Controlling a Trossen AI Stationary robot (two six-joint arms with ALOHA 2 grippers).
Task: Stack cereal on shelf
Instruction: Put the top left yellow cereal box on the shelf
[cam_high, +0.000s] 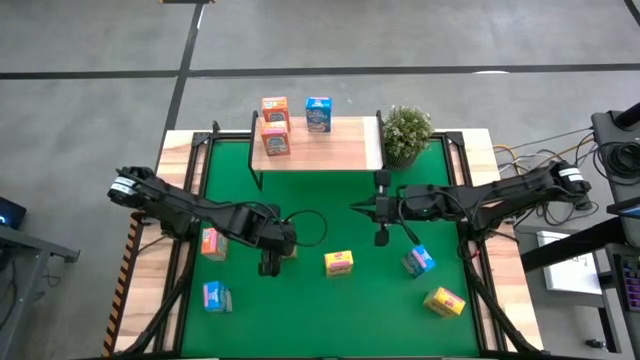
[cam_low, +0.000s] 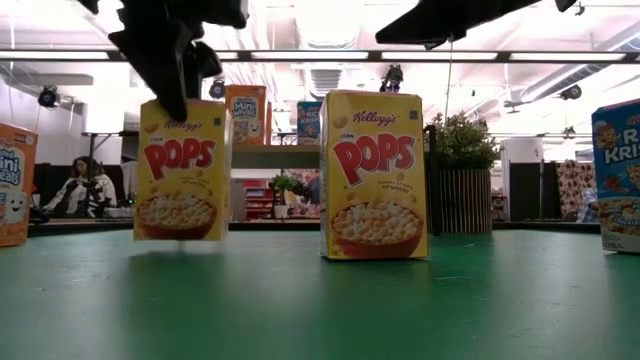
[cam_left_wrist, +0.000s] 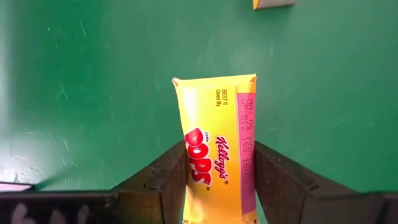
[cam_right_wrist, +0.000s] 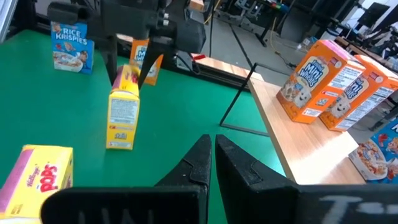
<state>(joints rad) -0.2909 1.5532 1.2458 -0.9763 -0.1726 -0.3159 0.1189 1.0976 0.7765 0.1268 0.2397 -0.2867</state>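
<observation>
Clamped between the two dark fingers of the left gripper (cam_left_wrist: 217, 180): a small yellow printed cardboard cereal box (cam_left_wrist: 217, 155), held by its upper part and hanging upright just clear of the green mat (cam_low: 300, 300), with a thin shadow beneath it; well in front of the low light-wood shelf on thin black legs (cam_high: 330, 150) and toward the shelf's left end; seen edge-on from the right wrist as the same yellow box (cam_right_wrist: 122, 115) under the other arm's dark gripper.

Standing upright on the mat just beside the lifted one, front of the shelf's middle: a second yellow cardboard box (cam_low: 373, 175); also visible from above (cam_high: 339, 263).

Hovering above the mat close in front of the shelf's right end: the right gripper (cam_right_wrist: 214, 163), fingers pressed together with only a slit between them and nothing held.

On the shelf's board: two orange-pink cardboard boxes (cam_high: 275, 125) at its left part, one behind the other, and a blue cardboard box (cam_high: 318, 113) at the back near the middle.

On the mat, far forward of the shelf: another orange-pink box (cam_high: 211, 243) and a blue box (cam_high: 216, 296) off the left end; a tilted blue box (cam_high: 419, 261) and a third yellow box (cam_high: 444, 301) off the right end.

Touching the shelf's right end: a small leafy green plant in a slatted pot (cam_high: 406, 133).
</observation>
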